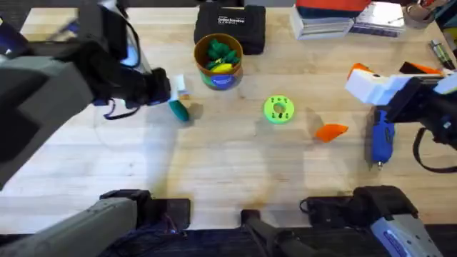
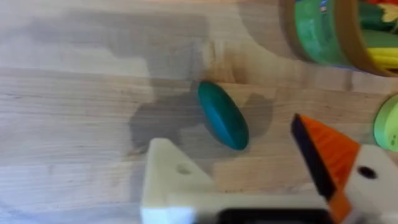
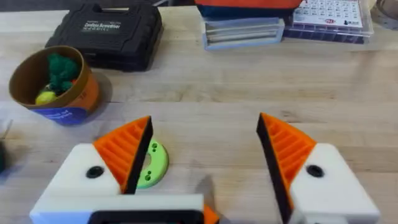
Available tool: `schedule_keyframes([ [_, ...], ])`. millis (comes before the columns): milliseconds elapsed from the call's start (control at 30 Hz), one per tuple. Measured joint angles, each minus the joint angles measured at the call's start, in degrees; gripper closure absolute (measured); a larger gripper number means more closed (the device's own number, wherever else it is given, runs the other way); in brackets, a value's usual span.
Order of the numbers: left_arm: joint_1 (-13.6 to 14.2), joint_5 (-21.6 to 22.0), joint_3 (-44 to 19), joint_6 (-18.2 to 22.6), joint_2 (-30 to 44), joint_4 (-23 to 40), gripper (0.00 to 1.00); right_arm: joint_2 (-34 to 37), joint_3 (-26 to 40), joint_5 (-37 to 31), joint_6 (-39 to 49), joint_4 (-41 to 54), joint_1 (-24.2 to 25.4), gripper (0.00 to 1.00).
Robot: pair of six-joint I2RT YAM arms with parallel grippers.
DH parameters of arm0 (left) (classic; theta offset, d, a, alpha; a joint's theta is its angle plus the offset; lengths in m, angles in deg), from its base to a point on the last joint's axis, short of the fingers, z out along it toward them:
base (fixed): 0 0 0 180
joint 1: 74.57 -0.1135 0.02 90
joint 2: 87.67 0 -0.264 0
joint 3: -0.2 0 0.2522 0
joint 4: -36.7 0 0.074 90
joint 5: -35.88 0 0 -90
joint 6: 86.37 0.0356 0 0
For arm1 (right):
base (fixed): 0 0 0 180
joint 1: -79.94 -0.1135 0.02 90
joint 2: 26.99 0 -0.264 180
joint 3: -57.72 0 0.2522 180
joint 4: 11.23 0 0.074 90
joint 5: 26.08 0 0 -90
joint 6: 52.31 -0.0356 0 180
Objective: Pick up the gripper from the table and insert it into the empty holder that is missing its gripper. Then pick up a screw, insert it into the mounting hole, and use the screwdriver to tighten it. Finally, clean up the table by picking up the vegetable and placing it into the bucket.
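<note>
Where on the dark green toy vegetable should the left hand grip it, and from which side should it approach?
Grip the vegetable across its narrow middle, coming straight down from above. It lies flat and alone on the table, a smooth oblong that tapers toward both ends. The left hand hangs open above it.

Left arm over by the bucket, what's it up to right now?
The left gripper hangs open just above the dark green vegetable, which lies on the table beside the bucket; nothing is grasped yet. The bucket already holds yellow and frilly green toy pieces. The right gripper is open and empty on the table's other side, with the blue screwdriver lying beneath that arm.
</note>
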Motion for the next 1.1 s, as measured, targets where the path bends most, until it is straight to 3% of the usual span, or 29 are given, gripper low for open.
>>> schedule_keyframes([
  [100,0.93,-0.21,1.12,-1.27,3.33,-2.03,0.682,-0.02,0.0,0.0,0.48,0.0,0.0,0.009],
  [167,2.12,-0.66,1.24,-1.54,3.44,-3.13,0.955,-0.01,0.0,0.0,0.65,0.06,0.0,0.007],
  [200,2.94,-1.08,1.24,-1.28,3.12,-3.75,0.946,-0.02,0.0,0.0,0.76,0.04,0.0,0.007],
  [367,8.61,-4.79,1.24,-0.8,-0.62,-5.19,0.18,-0.01,0.0,0.0,0.85,0.04,0.0,0.007],
  [400,9.84,-5.71,1.24,-0.87,-1.65,-5.9,0.062,-0.02,0.0,0.0,0.85,0.06,0.0,0.007],
  [433,11.09,-6.78,1.24,-0.66,-2.9,-6.99,0.027,0.0,0.0,0.0,0.85,0.04,0.0,0.007],
  [700,20.65,-14.22,1.19,4.19,-13.78,-25.12,0.016,-0.01,0.0,0.0,0.85,0.06,0.0,0.007],
  [767,21.35,-14.95,1.15,4.87,-15.4,-27.42,0.015,0.0,0.0,0.0,0.85,0.04,0.02,0.007],
  [967,21.4,-14.86,1.17,5.69,-15.41,-25.41,0.015,-0.02,0.0,0.0,0.85,0.04,0.0,0.007],
  [1100,21.4,-14.88,1.2,9.74,-14.32,-25.4,0.015,-0.02,0.0,0.0,0.85,0.04,0.0,0.007],
])
